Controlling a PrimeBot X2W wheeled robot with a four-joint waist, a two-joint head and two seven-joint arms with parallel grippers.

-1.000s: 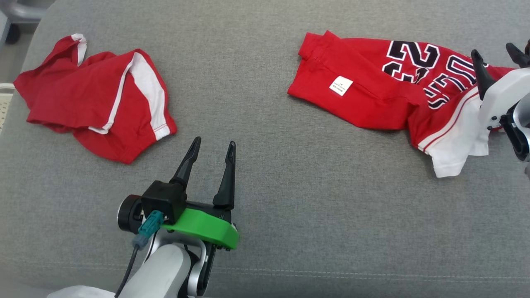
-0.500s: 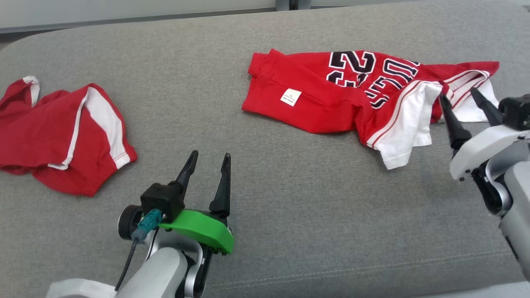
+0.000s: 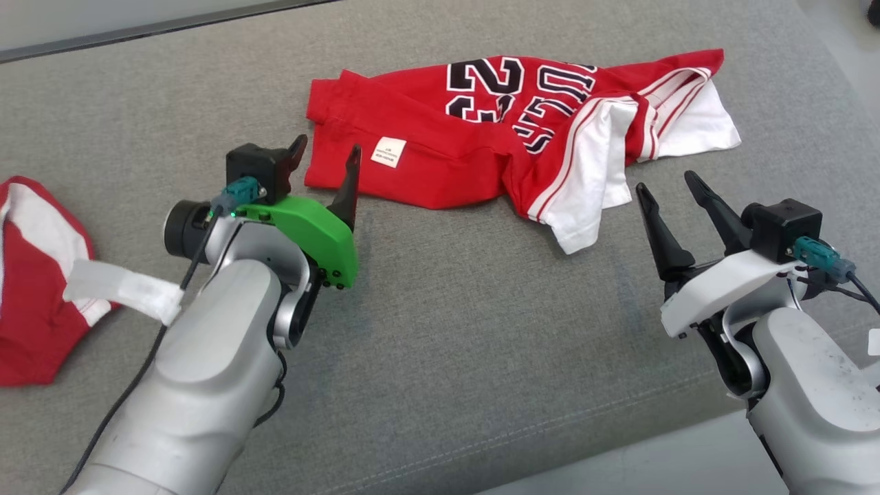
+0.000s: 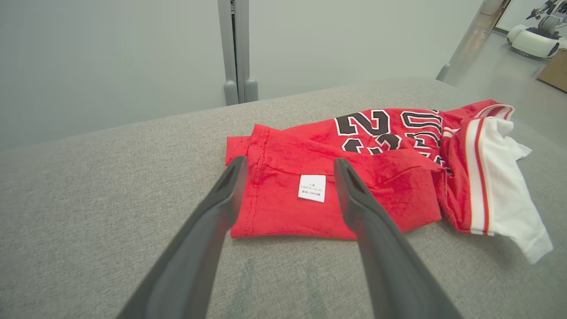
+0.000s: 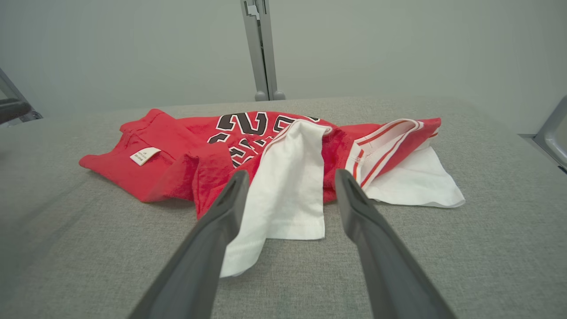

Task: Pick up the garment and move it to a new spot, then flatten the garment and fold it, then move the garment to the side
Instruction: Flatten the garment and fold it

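The garment [image 3: 440, 130] is a red jersey with black-and-white numerals, white sleeves and a small white label, lying crumpled on the grey cushioned surface [image 3: 481, 330]. My left gripper [image 3: 328, 146] is open, its fingertips at the jersey's left hem; in the left wrist view the left gripper [image 4: 289, 160] frames the labelled corner of the garment [image 4: 283, 208]. My right gripper [image 3: 664, 181] is open and empty, just short of the white sleeve; in the right wrist view the right gripper [image 5: 291, 173] points at that sleeve of the garment [image 5: 168, 173].
A second red and white garment [image 3: 27, 330] lies at the far left, partly behind my left forearm. The cushion's front edge [image 3: 619, 447] runs along the lower right. A grey post [image 4: 237, 48] stands behind the cushion's far edge.
The head camera has swung, shifting the whole picture left. My left gripper has closed in on the jersey's left hem. My right gripper now stands in front of the white sleeve instead of beside it.
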